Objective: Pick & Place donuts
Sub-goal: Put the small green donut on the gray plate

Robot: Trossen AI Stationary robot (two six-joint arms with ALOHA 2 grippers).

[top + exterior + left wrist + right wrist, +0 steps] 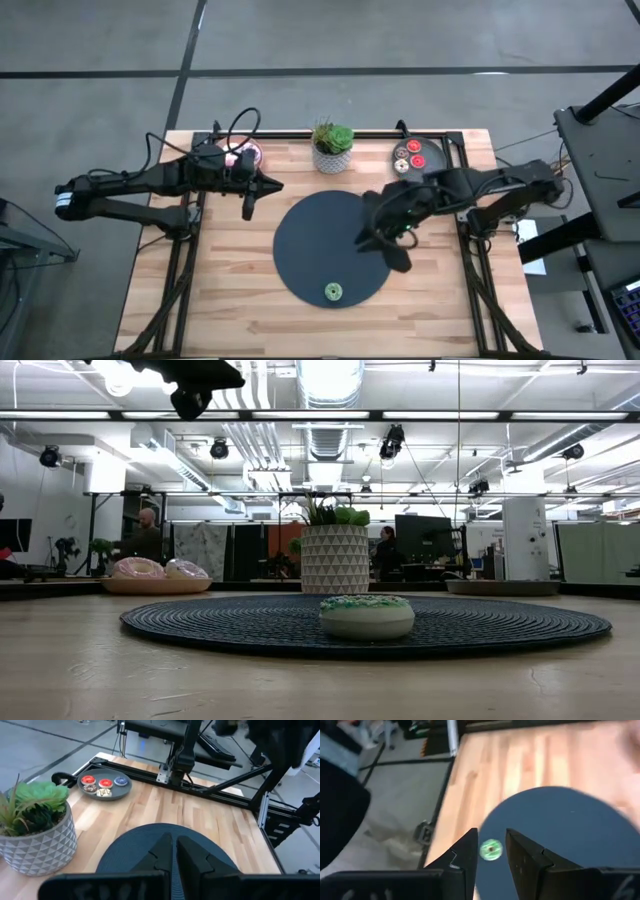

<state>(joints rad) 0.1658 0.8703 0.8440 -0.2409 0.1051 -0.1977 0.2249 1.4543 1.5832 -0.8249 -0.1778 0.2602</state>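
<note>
Donuts-wise, the one that matters is the green donut [333,291], sitting alone on the near edge of the dark round mat [300,245]. The right gripper [398,248] hangs over the mat's right side with its fingers a little apart and nothing between them, so the donut lies nearer and to its left (its wrist view frames it right between the fingers). The left gripper [248,208] is farther off by the mat's far-left edge, fingers together and empty, so I'd bet the right arm goes.

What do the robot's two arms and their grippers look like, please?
Both arms are dark, slim and jointed, with black cables looping along them. The left gripper and right gripper each have two black, angular, wedge-shaped fingers. The left arm's base end carries a white band.
</note>
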